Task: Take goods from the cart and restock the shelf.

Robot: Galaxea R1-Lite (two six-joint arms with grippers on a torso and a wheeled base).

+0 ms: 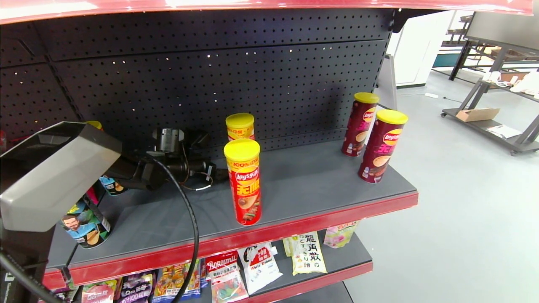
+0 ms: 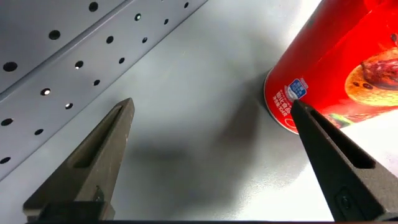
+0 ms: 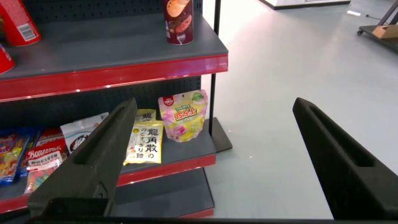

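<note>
Front can [image 1: 243, 181]: red, yellow lid, upright near the lip of the shelf [image 1: 320, 189]. Rear can [image 1: 240, 126], same kind, stands directly behind it by the back panel [image 1: 210, 75]. Two dark cans [image 1: 381, 147] are well to front can's right, upright. More cans [image 1: 86, 225] are well to its left, partly under the arm.

Left gripper [image 2: 211, 104]: low over the shelf deck, just left of and behind front can. Fingers spread wide, nothing between them. Its wrist view has a red base [image 2: 280, 102] just beside one fingertip [image 2: 311, 124]; whether they touch, cannot tell. Which of the two red cans it is, cannot tell either.

Right gripper [image 3: 214, 102]: spread, empty, out in front of and lower than front can, well apart from it, facing the bags [image 3: 183, 115] on the tier below.

Judgement: the red cans are on the shelf and the hand is off them. The step in hand looks like clearing the left arm out to fetch more from the cart.

To do it well:
- Leave fingers spread and raise them a touch off the deck first.
- Draw straight back along the arm's own line, not sideways. With the fingertip so near the base, a swing toward front can would likely topple it; tall, narrow and probably light.
- Watch the cable [image 1: 189, 210] hanging left of front can, and the cans under the arm.
- The gap between front can and dark cans looks roomy enough for the next item.
</note>
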